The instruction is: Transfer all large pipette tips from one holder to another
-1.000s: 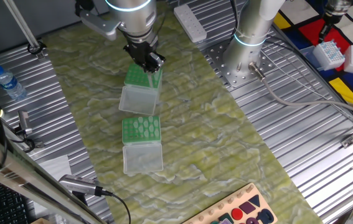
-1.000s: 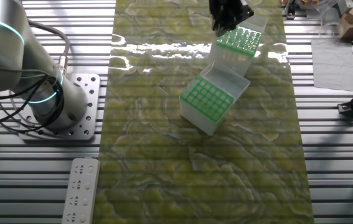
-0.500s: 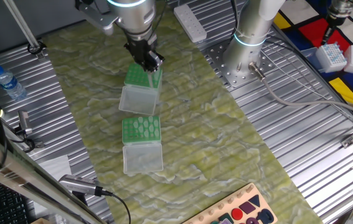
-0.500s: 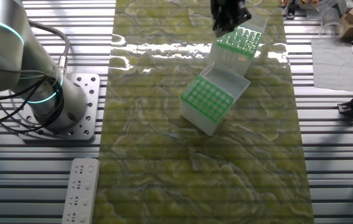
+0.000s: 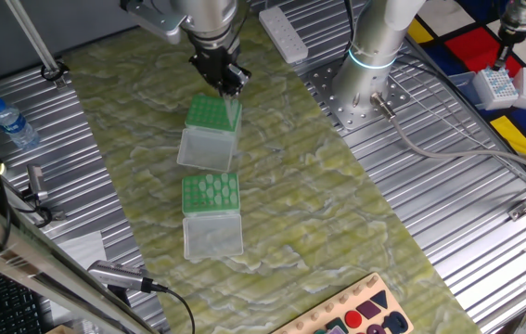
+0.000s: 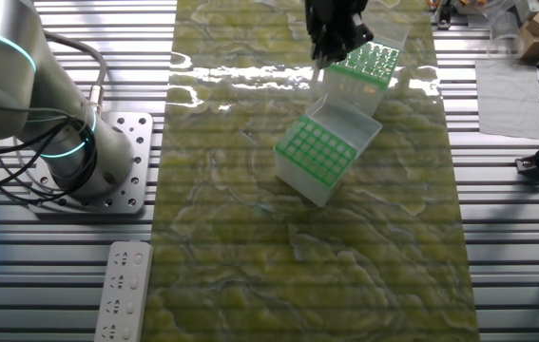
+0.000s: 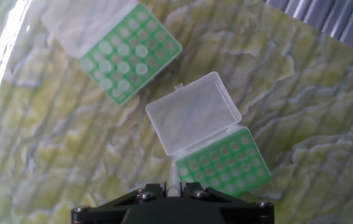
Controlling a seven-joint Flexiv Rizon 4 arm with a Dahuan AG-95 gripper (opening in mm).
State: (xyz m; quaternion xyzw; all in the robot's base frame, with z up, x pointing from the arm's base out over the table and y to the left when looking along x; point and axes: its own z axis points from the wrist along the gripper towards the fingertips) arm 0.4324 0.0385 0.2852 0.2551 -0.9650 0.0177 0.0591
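Observation:
Two green-topped tip boxes stand on the mat with clear lids open. One box (image 5: 212, 112) is right below my gripper (image 5: 228, 85); it also shows in the other fixed view (image 6: 368, 61) and in the hand view (image 7: 225, 163). The second box (image 5: 210, 192) stands nearer the mat's front and shows in the hand view (image 7: 131, 53) with several whitish large pipette tips in its holes. My gripper (image 7: 172, 188) is shut on one large pipette tip (image 7: 172, 179), which hangs point down (image 6: 317, 74) above the first box.
A white power strip (image 5: 284, 33) lies behind the boxes. The arm's base (image 5: 374, 56) stands on the metal table at the right. A water bottle (image 5: 10, 123) is at the left, and a coloured board (image 5: 365, 314) at the front edge.
My gripper has shifted a little sideways above the first box, carrying the tip.

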